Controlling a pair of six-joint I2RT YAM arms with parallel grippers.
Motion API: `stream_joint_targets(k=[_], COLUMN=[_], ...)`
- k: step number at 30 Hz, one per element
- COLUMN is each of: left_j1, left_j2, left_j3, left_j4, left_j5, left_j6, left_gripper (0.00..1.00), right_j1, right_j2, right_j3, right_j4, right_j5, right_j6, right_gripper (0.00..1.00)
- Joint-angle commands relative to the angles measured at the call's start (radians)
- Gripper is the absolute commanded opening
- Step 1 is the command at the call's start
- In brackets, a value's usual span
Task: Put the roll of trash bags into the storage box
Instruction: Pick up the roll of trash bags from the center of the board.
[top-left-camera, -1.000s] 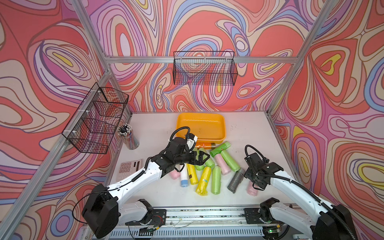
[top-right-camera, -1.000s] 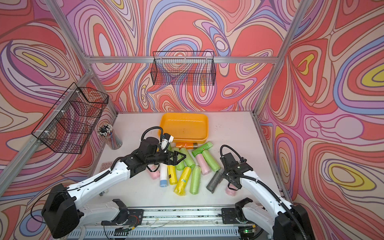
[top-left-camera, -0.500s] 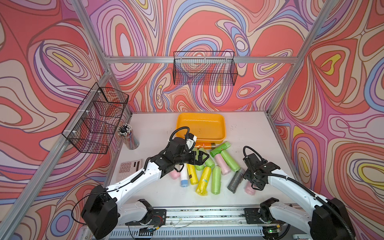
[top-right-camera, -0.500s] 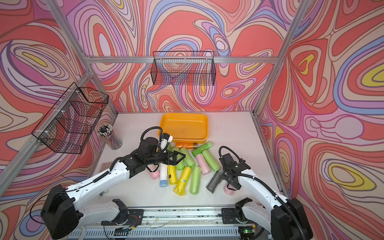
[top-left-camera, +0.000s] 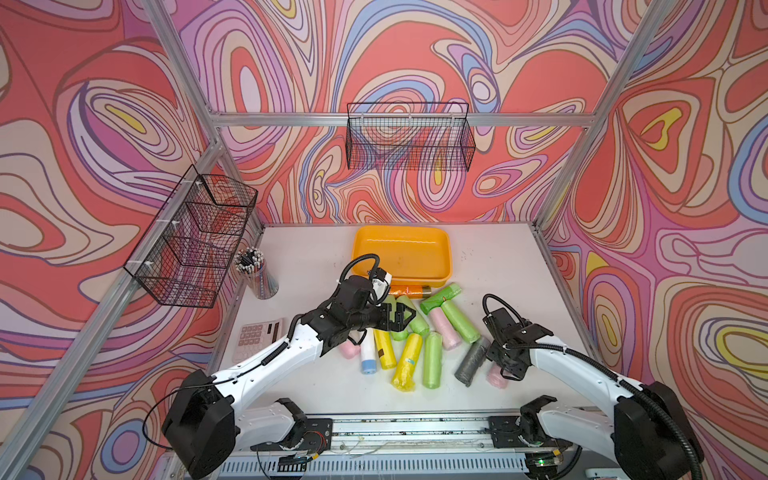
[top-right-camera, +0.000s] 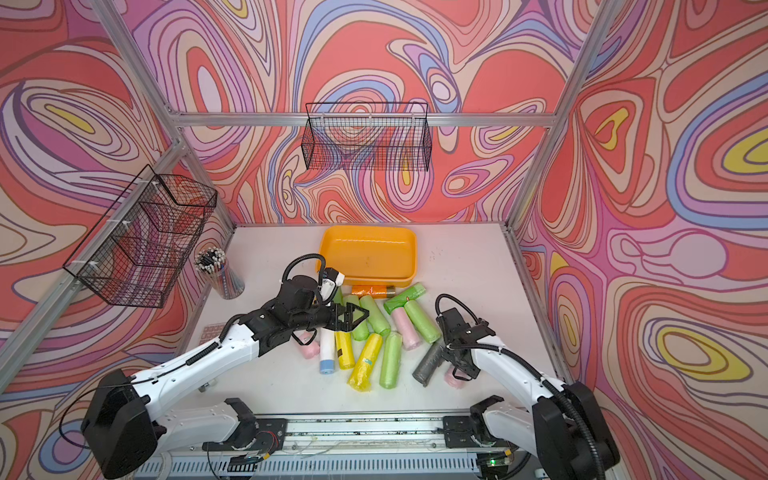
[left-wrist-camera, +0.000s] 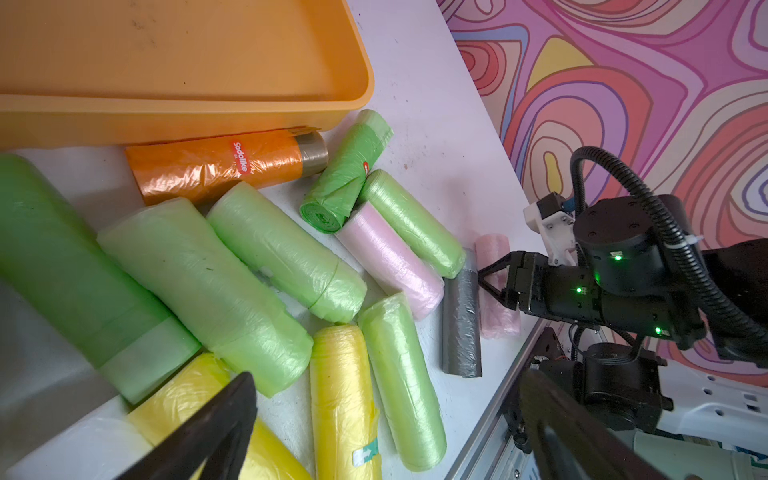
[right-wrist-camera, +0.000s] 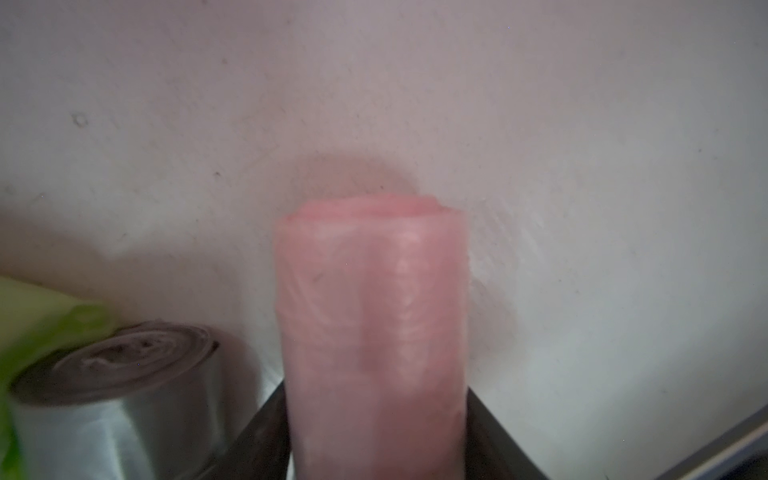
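In both top views the pink roll (top-left-camera: 496, 377) lies near the front-right corner of the desk (top-left-camera: 311, 257), well apart from the storage box (top-left-camera: 401, 249); left wrist view: left fingers (left-wrist-camera: 224, 415) spread wide; right wrist view: right fingers (right-wrist-camera: 266, 436) are on either side of it, whether gripping it yet cannot be told.

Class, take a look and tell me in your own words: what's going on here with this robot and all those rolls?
Two arms are working on getting rolls of trash bags into the storage box, which is empty. The right gripper is down over a pink roll lying beside a grey roll, its fingers on either side of it. Whether they grip it yet cannot be told. The left gripper hovers open over the main pile, holding nothing.
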Motion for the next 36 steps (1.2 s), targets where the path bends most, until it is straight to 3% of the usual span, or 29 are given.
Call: stream_joint_targets(k=[1, 6, 22, 36], left_j1=[-0.003, -0.003, -0.004, -0.003], left_j2=[-0.019, -0.016, 0.031, 0.049], left_j3=[0.004, 0.011, 0.053, 0.119], left_j4=[-0.027, -0.028, -0.063, -0.126], left_j5=[-0.023, -0.022, -0.025, -0.056], left_j6=[0.016, 0.012, -0.001, 0.006], left_gripper=[1.0, 1.0, 1.0, 1.0], right_j1=[-0.006, -0.005, -0.005, -0.005], right_j2=[0.0, -0.026, -0.039, 0.072], right_j3=[-0.01, -0.009, 0.129, 0.33], right_j4=[0.029, 0.041, 0.046, 0.134], right_j5=[0.027, 0.028, 0.044, 0.029], right_j6=[0.005, 0.006, -0.072, -0.141], right_gripper=[0.51, 0.4, 0.25, 0.24])
